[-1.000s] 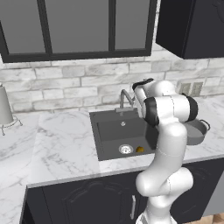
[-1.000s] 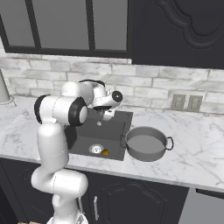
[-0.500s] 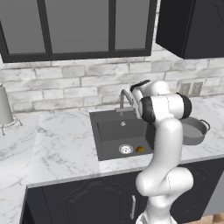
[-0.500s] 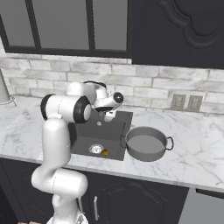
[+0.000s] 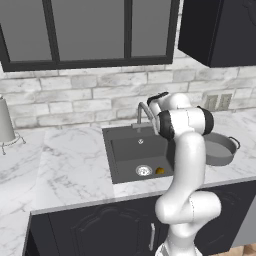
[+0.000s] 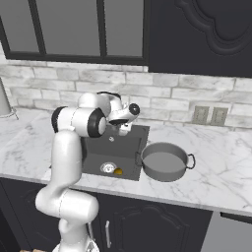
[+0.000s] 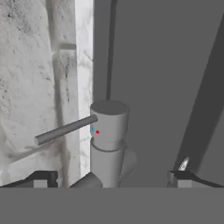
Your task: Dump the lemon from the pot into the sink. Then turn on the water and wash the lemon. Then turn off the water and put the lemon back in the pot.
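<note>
While the lemon [image 5: 160, 170] lay in the sink [image 5: 125, 150] by the drain at lower centre, the arm had swung closer over the faucet [image 7: 108, 131]; the gripper [image 7: 109, 177] stood wide, empty, straddling its body, so the water seemed next.

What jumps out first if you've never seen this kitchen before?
The white arm bends over the dark sink, its open gripper poised at the grey faucet with its thin lever. A tiny yellow lemon lies beside the silver drain, and an empty grey pot sits on the marble right of the basin.
</note>
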Motion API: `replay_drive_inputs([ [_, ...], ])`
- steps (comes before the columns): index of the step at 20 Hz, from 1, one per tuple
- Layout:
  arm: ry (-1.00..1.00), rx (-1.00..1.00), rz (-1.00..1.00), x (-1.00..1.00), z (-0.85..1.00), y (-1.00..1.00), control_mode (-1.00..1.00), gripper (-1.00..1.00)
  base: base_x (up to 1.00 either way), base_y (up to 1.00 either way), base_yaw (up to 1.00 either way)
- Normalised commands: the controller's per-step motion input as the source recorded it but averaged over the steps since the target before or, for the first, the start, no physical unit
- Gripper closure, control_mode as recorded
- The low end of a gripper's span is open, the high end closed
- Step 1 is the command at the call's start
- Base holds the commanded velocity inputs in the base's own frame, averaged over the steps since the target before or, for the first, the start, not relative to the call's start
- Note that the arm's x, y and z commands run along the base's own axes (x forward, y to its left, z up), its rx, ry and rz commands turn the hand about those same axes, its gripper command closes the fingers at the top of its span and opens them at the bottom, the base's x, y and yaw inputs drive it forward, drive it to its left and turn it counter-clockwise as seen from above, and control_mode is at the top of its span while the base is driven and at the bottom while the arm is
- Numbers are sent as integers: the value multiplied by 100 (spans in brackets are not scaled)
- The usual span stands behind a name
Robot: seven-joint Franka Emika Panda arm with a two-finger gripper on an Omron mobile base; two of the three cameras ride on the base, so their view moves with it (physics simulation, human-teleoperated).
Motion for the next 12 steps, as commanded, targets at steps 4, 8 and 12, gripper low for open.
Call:
replay_drive_inputs([
  [4, 1, 0, 0, 28, -13, 1, -100, -100, 0, 0, 0],
  [8, 2, 0, 0, 26, -14, 0, -100, -100, 0, 0, 0],
  [12, 2, 0, 0, 24, -14, 0, -100, -100, 0, 0, 0],
])
